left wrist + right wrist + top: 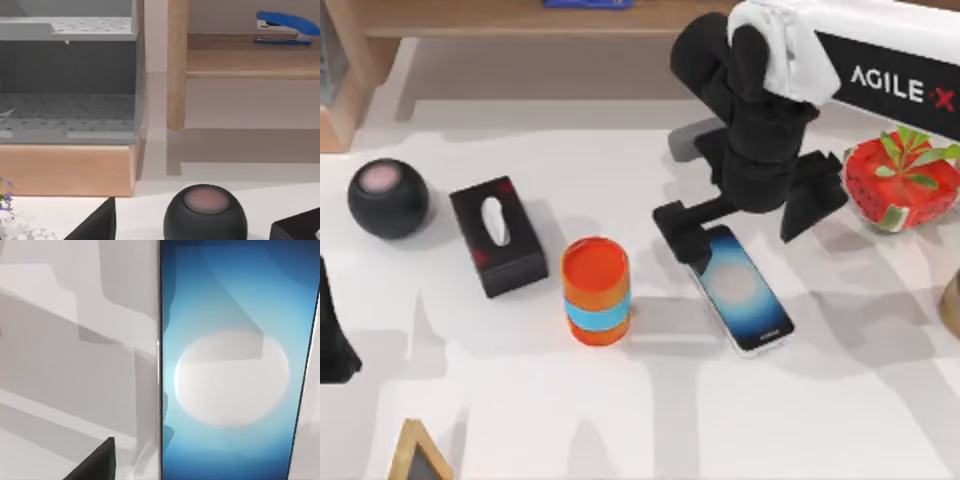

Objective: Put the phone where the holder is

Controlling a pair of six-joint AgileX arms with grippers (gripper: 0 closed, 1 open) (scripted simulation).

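The phone (740, 290) lies flat on the white table, right of centre, with its dark blue screen and pale centre facing up. My right gripper (745, 215) hangs open just above the phone's far end, one finger on each side of it and nothing held. The right wrist view is close over the phone (230, 370), with one dark fingertip (95, 462) beside its long edge. I cannot tell whether the holder is the tan object (952, 305) cut by the right edge or the wooden wedge (415, 455) at the front left. My left gripper (332, 345) is parked at the left edge.
An orange cup with a blue band (595, 290) stands left of the phone. A black tissue box (498, 235) and a black round speaker (387, 198) sit further left. A strawberry box (900, 185) stands at the right. A wooden shelf with a blue stapler (285, 27) lines the back.
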